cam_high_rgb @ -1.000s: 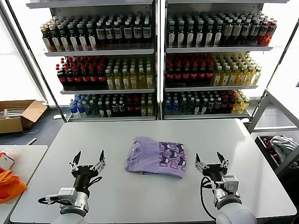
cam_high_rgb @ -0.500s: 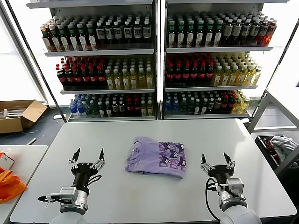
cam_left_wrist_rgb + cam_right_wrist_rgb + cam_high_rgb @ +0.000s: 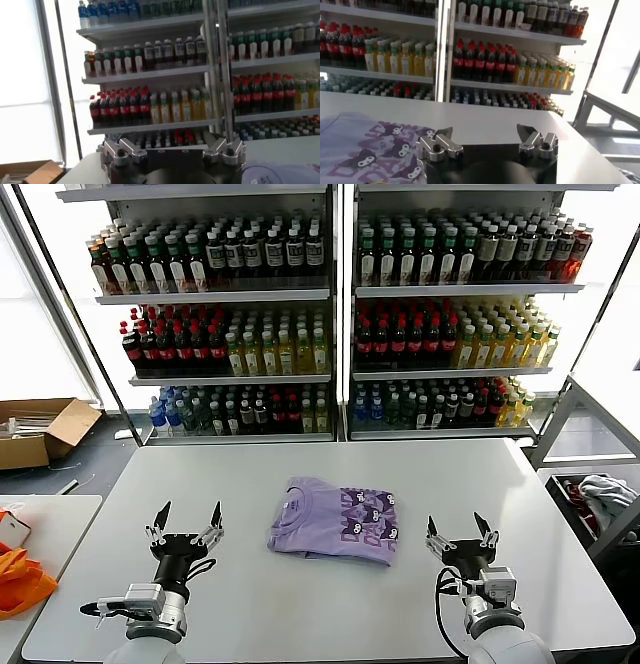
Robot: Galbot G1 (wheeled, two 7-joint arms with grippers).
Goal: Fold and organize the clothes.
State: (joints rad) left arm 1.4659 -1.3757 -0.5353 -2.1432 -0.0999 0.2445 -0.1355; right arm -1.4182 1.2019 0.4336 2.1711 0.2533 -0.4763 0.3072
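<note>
T-shirt (image 3: 336, 521), lavender with its dark print facing up, lies folded into a neat rectangle at mid-desk, so the fold looks done to you. Nearest you, the left hand (image 3: 186, 520) and right hand (image 3: 460, 533) hover low over the near edge of the desk (image 3: 250, 604), one on each side of the shirt, fingers spread and empty, clear of the cloth. Beyond the desk stand shelves of bottled drinks (image 3: 330, 314).
</note>
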